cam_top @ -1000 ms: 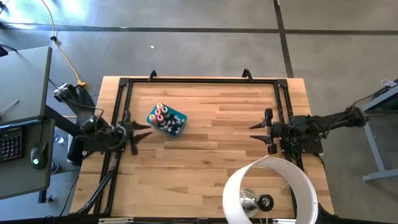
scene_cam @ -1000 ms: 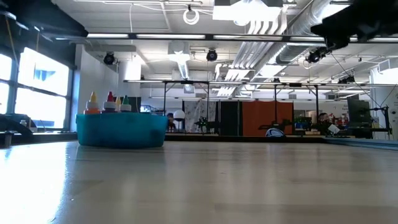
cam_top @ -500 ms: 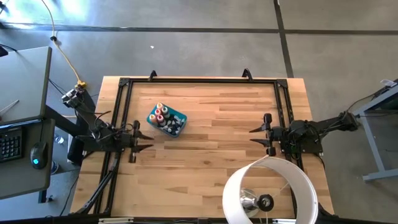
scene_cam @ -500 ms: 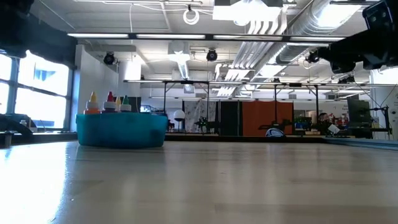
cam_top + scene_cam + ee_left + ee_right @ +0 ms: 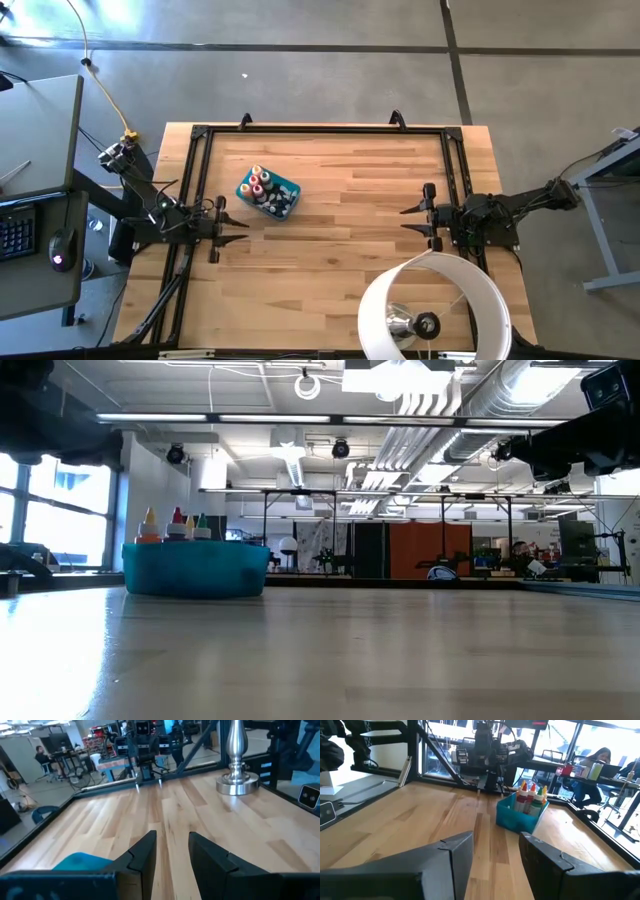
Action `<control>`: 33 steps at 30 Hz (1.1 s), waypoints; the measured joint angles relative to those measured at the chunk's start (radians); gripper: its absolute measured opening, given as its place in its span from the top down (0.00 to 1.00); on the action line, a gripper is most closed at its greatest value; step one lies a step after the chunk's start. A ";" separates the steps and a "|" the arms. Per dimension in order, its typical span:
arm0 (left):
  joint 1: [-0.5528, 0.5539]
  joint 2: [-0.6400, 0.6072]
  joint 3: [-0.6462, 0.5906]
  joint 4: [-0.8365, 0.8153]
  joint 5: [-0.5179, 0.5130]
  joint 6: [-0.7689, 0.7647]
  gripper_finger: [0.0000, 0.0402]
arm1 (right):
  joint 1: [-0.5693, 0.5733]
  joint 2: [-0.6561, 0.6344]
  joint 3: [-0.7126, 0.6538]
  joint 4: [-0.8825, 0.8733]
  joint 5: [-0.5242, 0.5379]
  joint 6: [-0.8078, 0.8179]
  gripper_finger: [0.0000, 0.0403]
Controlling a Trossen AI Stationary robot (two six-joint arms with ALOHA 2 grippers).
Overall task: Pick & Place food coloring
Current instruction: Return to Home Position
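Bottles [image 5: 262, 188], bright-capped, upright in teal bin [image 5: 195, 572]; left tool [image 5: 235, 222], right tool [image 5: 405, 218] parted, empty.

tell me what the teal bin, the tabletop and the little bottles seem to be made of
Teal bin: looks like moulded plastic, smooth and opaque with an even colour.
Tabletop: wood, joined strips with visible grain, satin sheen under the lights.
Food coloring bottles: probably soft plastic, with coloured pointed caps; too small to be sure.
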 joint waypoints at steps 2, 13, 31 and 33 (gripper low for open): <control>0.000 -0.001 0.000 0.000 0.000 0.011 0.73 | 0.000 0.000 0.000 0.000 0.000 -0.003 0.62; 0.000 -0.001 -0.001 0.001 -0.002 0.011 0.73 | 0.000 0.000 0.000 0.008 0.001 -0.007 0.62; 0.000 0.000 -0.001 0.002 0.073 -0.013 0.73 | 0.000 0.000 0.000 0.008 0.001 -0.003 0.62; 0.000 0.000 -0.002 0.002 0.073 -0.014 0.73 | 0.000 0.000 0.000 0.009 0.001 -0.002 0.62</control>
